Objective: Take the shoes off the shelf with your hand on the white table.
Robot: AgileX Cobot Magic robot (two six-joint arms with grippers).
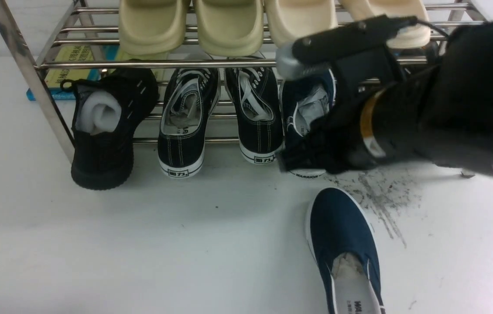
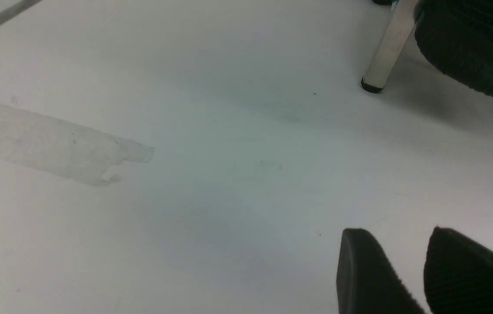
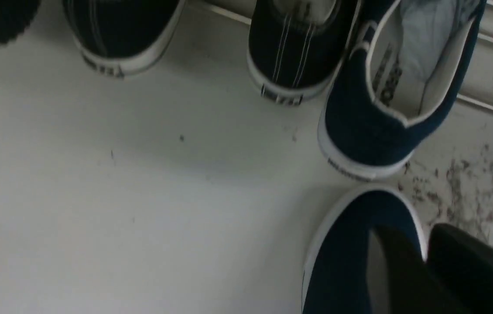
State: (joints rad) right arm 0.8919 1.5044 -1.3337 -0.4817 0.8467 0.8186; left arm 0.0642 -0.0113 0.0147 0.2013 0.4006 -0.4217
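Task half done: one navy shoe (image 1: 342,244) lies on the white table (image 1: 142,244) below the right gripper (image 1: 288,163), whose fingers are nearly together and empty; the second navy shoe (image 1: 305,109) waits directly ahead on the shelf (image 1: 142,63).

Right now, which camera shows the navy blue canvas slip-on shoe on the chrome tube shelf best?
The right wrist view: the navy blue canvas slip-on shoe shows its heel, white sole, insole and paper stuffing. In the front view the right arm covers part of the shoe. The left wrist view misses it.
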